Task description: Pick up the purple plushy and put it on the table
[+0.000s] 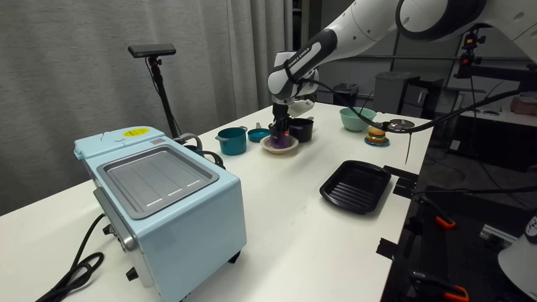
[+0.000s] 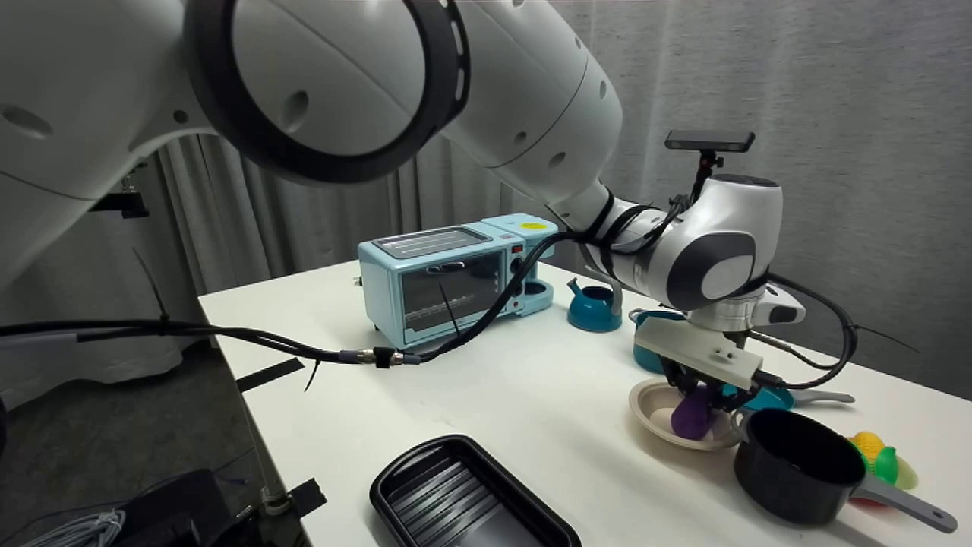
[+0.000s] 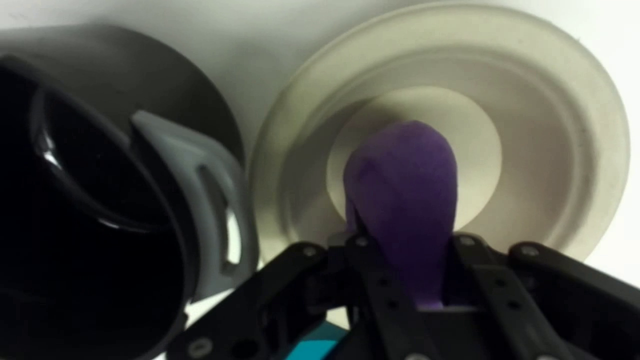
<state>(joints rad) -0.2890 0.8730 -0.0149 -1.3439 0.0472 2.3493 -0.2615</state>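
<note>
With the gripper (image 3: 412,245) we are clasping the purple plushy (image 3: 402,175), the fingers pressing on it from either side, and its rounded end is pointing down over the middle of the tan plate (image 3: 440,27) (whether it is touching the plate's bottom, we are not managing to tell). The plate is sitting on the white table (image 2: 531,395), nearer the long edge beside the gray curtain (image 1: 84,75) than the long edge marked with black tape (image 2: 271,374), and the black pot (image 2: 790,501) is standing just beside it, a small side grip reaching toward the plate's rim. Behind the pot, in an exterior view, yellow and green toys (image 2: 868,444) are partly showing. Along the curtain edge we are also seeing the teal pan (image 1: 257,135), the teal pot (image 1: 233,142) and the teal kettle (image 2: 594,313), while the light-blue toaster oven (image 2: 425,296) is standing toward one end of the table, its door facing the other end. Near the taped edge the black ridged tray (image 1: 354,188) is lying, and at that other end, toward the corner with the taped edge, the mint-green bowl (image 1: 354,123) and the toy burger (image 1: 376,136) are sitting near each other.
</note>
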